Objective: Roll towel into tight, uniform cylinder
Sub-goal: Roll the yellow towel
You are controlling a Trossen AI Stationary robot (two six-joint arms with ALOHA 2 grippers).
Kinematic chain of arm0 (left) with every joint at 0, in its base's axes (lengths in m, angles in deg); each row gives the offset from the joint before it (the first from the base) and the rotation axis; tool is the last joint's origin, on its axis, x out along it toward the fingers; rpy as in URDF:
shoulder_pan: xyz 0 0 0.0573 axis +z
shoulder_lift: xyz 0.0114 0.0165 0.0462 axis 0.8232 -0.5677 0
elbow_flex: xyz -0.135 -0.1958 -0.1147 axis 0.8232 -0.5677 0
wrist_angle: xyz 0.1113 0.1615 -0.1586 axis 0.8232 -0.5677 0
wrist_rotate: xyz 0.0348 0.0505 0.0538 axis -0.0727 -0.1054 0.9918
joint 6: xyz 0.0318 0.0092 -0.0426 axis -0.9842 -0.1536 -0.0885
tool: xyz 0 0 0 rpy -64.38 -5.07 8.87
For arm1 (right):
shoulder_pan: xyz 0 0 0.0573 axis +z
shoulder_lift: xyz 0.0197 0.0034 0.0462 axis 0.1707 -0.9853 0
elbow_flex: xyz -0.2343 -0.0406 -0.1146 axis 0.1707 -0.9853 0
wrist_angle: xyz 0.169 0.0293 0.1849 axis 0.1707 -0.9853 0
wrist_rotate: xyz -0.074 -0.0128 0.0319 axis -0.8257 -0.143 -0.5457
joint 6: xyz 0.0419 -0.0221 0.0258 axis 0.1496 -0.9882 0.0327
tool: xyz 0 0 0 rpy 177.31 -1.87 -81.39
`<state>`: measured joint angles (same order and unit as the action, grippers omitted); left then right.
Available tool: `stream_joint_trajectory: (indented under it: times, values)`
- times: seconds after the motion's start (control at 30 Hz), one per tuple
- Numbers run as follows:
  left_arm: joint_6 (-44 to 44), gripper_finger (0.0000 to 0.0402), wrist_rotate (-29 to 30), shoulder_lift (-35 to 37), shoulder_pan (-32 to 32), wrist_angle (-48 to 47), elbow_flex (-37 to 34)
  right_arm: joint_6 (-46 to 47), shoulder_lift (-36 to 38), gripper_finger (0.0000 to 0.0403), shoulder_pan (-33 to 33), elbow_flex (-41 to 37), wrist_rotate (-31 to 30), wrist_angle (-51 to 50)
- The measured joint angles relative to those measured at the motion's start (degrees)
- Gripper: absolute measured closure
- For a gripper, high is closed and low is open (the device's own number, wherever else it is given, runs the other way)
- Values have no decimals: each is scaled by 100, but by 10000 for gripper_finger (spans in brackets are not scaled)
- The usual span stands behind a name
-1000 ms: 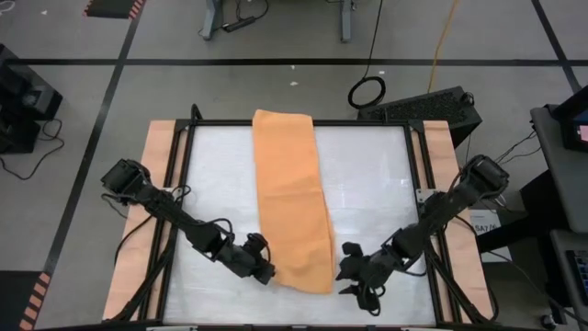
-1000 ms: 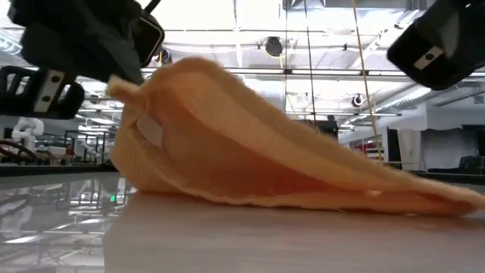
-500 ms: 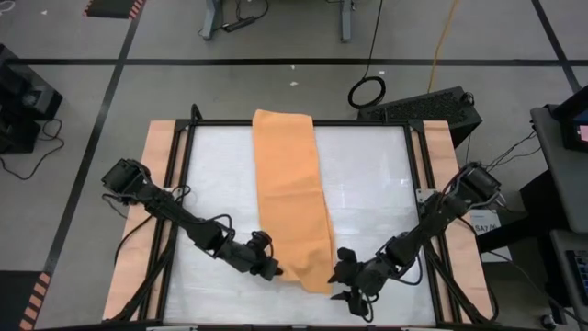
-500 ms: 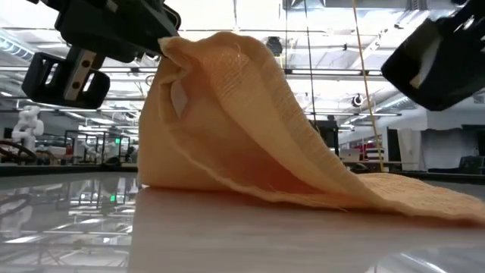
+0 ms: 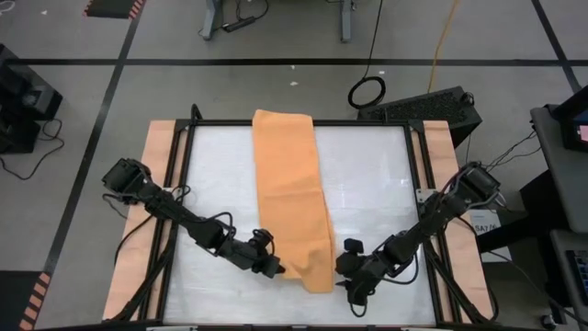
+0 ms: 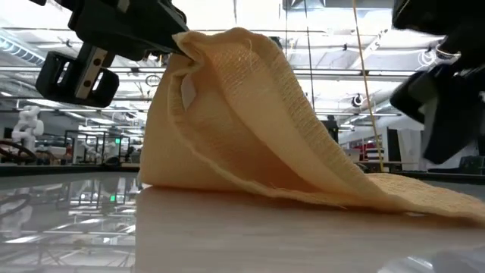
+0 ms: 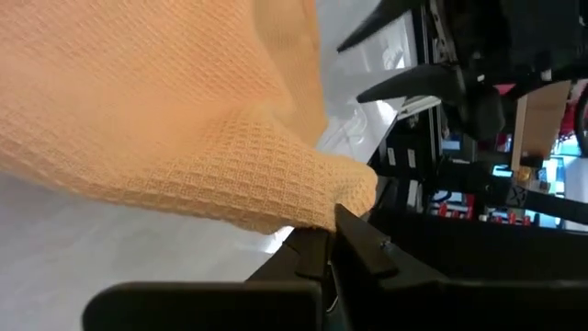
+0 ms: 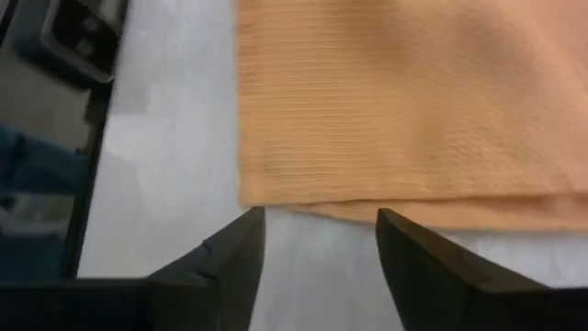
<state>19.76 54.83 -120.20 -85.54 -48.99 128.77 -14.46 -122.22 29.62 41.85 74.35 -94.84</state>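
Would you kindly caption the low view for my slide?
Left gripper lifts the towel corner off the table.

A robotics lab: black floor tape (image 5: 110, 64) is marking bays around a framed worktop (image 5: 367, 184), cables (image 5: 367, 90) are trailing, and ceiling lights (image 6: 318, 19) are glowing over a hall.

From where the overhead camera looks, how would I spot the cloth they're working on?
Find the white table inside its black frame. Down its middle runs a long orange-tan towel, the only fabric there, one near corner pinched up by the left fingers.
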Motion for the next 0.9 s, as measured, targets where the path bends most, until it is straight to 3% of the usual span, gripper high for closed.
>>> stream_joint_trajectory:
  times: [0.4,0.6,0.77,0.9]
  values:
    - [-19,390,-104,0,13,35,0,-286,-58,300,-102,0,-560,-17]
    - [-17,390,-233,0,14,80,0,47,-524,350,-239,0,-170,103]
    - [-2,390,-1200,-7,11,315,-2,421,-649,392,-258,15,232,231]
    - [-32,390,-1753,-5,15,973,-2,210,-535,398,-248,-9,1173,712]
